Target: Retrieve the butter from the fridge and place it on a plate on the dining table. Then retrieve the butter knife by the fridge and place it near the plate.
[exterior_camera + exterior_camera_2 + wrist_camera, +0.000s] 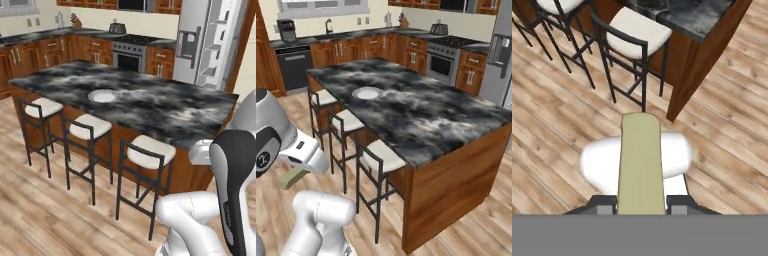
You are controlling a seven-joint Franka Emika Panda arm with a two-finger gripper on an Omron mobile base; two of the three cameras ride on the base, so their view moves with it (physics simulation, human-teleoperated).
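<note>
The gripper (641,202) is clamped on the butter (640,165), which stands out straight ahead of the fingers (602,206) as a long pale olive stick, one dark tip pressed to each of its long sides. In the right base view the butter (292,176) pokes out below the hand, low and out over the wooden floor (557,145). Beyond the butter's far end stands a white-cushioned stool (634,30) with a black frame, and just past it the wooden corner of the table (694,55) with its dark marbled top. The plate (367,93) lies on that top well away from the hand, near the table's stool side, at the middle of its length, bare. Farther off still, past the table's far end, is the fridge (192,42), with one door swung open, showing its door shelves.
</note>
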